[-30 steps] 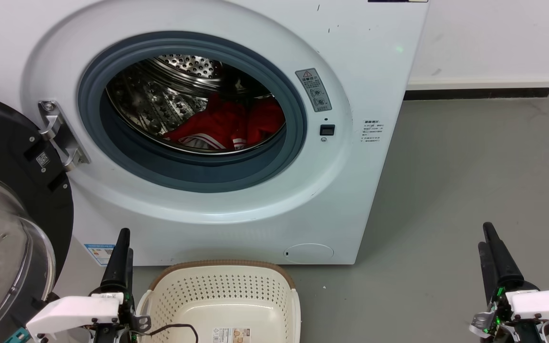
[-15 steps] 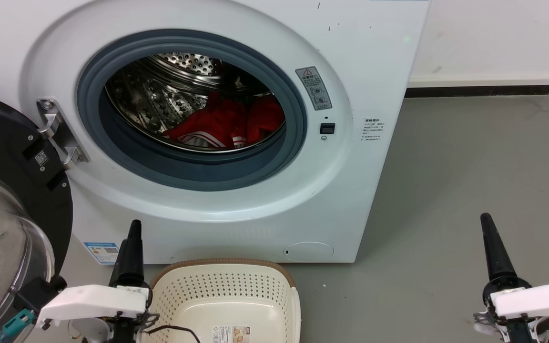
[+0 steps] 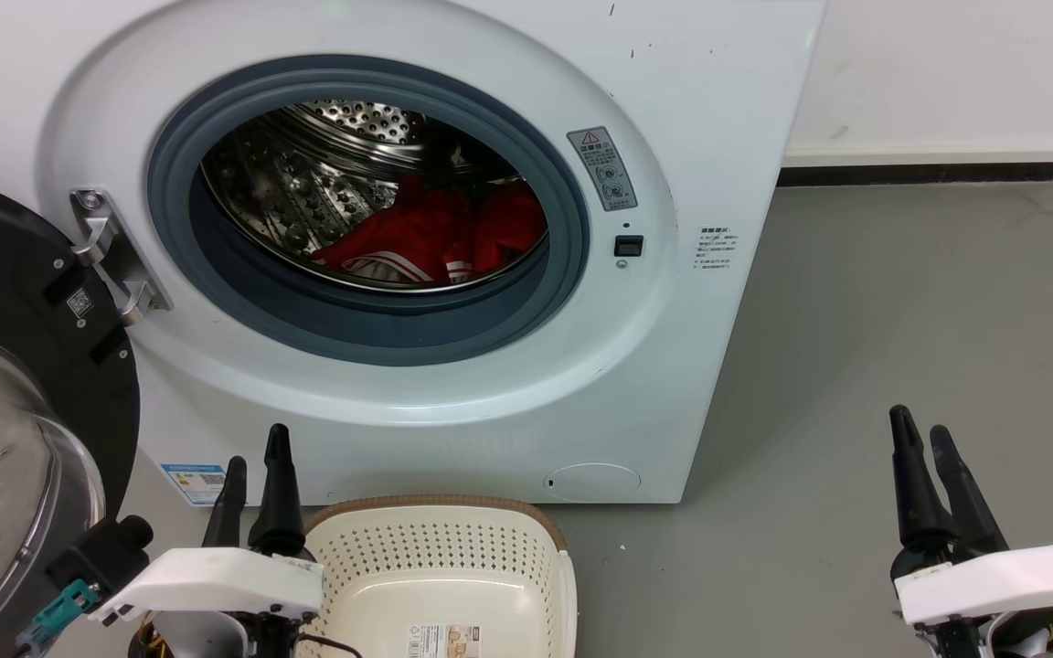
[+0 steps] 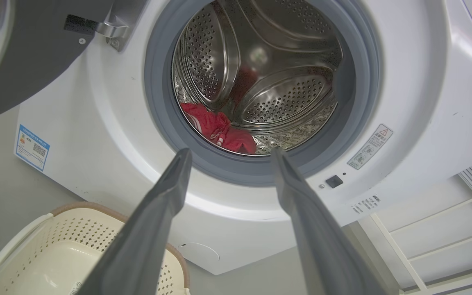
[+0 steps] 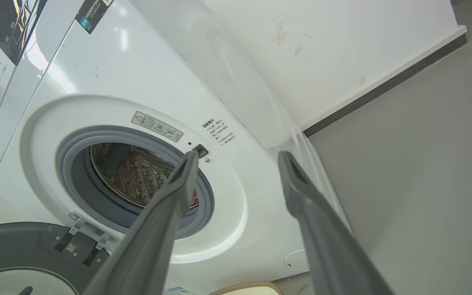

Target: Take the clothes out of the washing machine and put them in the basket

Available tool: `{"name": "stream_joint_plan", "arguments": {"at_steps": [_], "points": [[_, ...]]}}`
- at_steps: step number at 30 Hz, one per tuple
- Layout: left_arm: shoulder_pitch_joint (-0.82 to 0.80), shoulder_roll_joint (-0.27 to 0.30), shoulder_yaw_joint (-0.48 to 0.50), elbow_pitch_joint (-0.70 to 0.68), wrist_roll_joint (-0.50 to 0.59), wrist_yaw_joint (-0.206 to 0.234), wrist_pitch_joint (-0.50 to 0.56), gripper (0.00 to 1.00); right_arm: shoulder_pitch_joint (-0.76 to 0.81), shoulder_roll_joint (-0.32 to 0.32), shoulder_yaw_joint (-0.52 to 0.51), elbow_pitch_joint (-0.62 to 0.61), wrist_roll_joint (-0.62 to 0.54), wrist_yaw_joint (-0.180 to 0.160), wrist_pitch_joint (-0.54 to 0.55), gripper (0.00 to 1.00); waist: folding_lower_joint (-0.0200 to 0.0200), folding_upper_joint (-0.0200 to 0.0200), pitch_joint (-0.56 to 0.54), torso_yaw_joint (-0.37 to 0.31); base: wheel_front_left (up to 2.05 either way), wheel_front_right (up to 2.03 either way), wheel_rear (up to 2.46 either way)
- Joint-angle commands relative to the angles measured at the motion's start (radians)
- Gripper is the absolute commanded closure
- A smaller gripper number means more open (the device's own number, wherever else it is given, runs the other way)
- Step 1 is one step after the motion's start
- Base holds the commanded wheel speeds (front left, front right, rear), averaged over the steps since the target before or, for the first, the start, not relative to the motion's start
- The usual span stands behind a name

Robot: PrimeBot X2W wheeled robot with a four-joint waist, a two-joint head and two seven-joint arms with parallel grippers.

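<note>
Clothes (image 3: 435, 239), red, lie low in the drum (image 3: 307, 192) of the washing machine (image 3: 691, 110) in the head view; the basket (image 3: 435, 505) stands before it. The left end effector (image 3: 257, 446), just beside the basket, and the right end effector (image 3: 918, 421), well apart, hold nothing, fingers (image 3: 280, 484) spread. Left wrist view: parted fingers point at the porthole (image 4: 158, 102). Right wrist view: parted fingers point at the machine's front, beside the porthole.

We look down at the washing machine (image 3: 700, 100), its door (image 3: 28, 302) swung wide to our left. Red clothes (image 3: 435, 233), one edged with white stripes, lie low in the steel drum. The cream basket (image 3: 435, 504) stands on the grey floor (image 3: 901, 302) just before the machine. Our left gripper (image 3: 257, 448) rises beside the basket, our right gripper (image 3: 918, 422) well apart over the floor — both with fingers parted.
</note>
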Motion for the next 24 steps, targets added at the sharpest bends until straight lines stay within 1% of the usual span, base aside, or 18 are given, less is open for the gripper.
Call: {"name": "stream_joint_plan", "arguments": {"at_steps": [1,16,24], "points": [[-0.001,0.009,-0.008,-0.022,0.048,0.012,-0.012,0.00,0.002,-0.005,0.006,-0.023,-0.049,0.000,-0.012,0.00,0.0000,0.0000,0.000,0.000,0.00,0.00,0.00],[0.027,0.037,-0.062,-0.061,0.237,0.065,-0.058,0.00,0.034,-0.005,0.024,-0.054,-0.264,0.000,-0.057,0.00,0.0000,0.0000,-0.002,0.000,0.00,0.00,0.00],[0.042,0.043,-0.079,-0.078,0.320,0.074,-0.080,0.00,0.055,-0.005,0.024,-0.068,-0.350,0.000,-0.080,0.00,0.0000,0.0000,-0.004,0.001,0.00,0.00,0.00]]}}
